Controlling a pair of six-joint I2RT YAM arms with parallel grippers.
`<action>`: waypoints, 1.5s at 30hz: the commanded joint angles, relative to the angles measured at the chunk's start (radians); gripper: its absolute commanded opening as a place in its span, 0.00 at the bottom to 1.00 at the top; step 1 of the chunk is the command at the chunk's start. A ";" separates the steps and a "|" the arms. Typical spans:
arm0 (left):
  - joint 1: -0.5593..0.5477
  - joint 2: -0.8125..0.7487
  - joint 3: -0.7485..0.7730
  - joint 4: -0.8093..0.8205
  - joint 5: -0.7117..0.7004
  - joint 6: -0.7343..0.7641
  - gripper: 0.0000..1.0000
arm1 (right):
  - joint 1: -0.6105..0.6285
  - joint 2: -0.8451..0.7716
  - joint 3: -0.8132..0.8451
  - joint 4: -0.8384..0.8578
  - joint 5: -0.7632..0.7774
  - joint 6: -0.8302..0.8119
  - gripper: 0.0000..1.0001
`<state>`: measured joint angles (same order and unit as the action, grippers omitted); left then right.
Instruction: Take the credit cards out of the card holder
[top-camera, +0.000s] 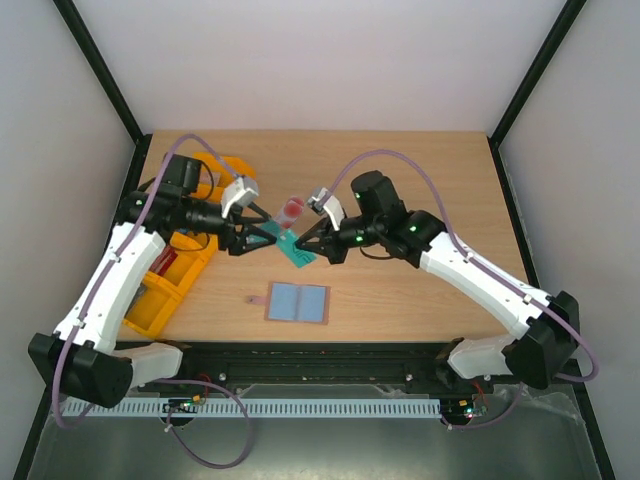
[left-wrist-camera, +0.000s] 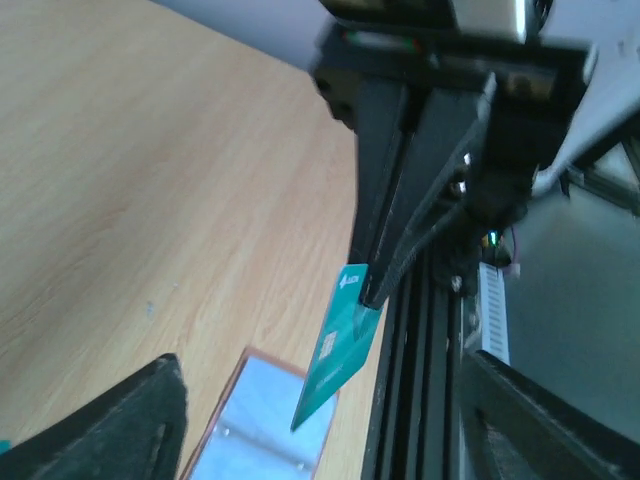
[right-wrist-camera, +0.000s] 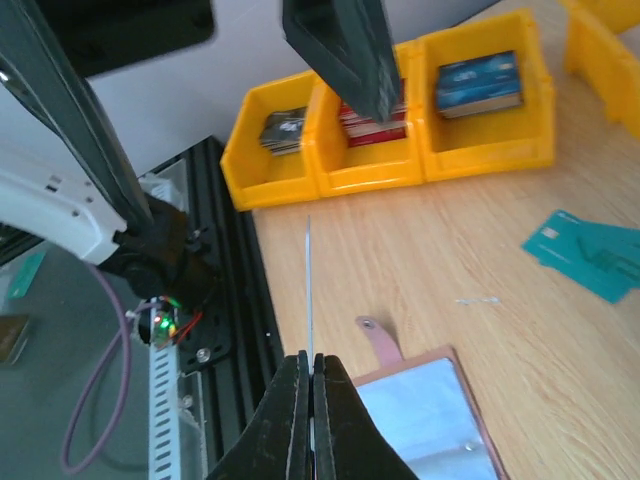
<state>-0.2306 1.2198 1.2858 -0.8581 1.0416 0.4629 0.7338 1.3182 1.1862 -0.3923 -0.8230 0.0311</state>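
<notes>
The card holder (top-camera: 297, 302) lies open on the table, grey-blue inside up, with its tab (right-wrist-camera: 378, 340) at one edge. It also shows in the left wrist view (left-wrist-camera: 250, 425) and the right wrist view (right-wrist-camera: 425, 410). My right gripper (top-camera: 305, 243) (right-wrist-camera: 311, 362) is shut on a teal-green card (left-wrist-camera: 340, 345) and holds it above the holder, edge-on in its own view (right-wrist-camera: 309, 280). My left gripper (top-camera: 262, 235) (left-wrist-camera: 318, 410) is open, facing that card, not touching it. A pale card with a red mark (top-camera: 291, 208) lies behind the grippers. Another teal card (right-wrist-camera: 585, 255) lies on the table.
Orange bins (top-camera: 175, 270) holding stacks of cards stand at the left of the table, and also show in the right wrist view (right-wrist-camera: 380, 150). The black rail (top-camera: 320, 352) runs along the table's near edge, just below the holder.
</notes>
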 joint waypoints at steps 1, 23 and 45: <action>-0.074 0.024 0.001 -0.185 -0.032 0.175 0.68 | 0.042 0.011 0.055 -0.020 -0.052 -0.052 0.02; 0.190 -0.037 -0.128 0.500 0.128 -0.816 0.02 | 0.075 0.055 -0.320 1.298 0.328 0.865 0.69; 0.395 -0.081 -0.241 0.405 -0.210 -0.825 0.99 | -0.029 0.383 0.150 0.436 0.273 0.547 0.02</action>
<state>0.0776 1.1824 1.0683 -0.3481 1.0378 -0.4446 0.7494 1.5875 1.1336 0.5777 -0.4992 0.8890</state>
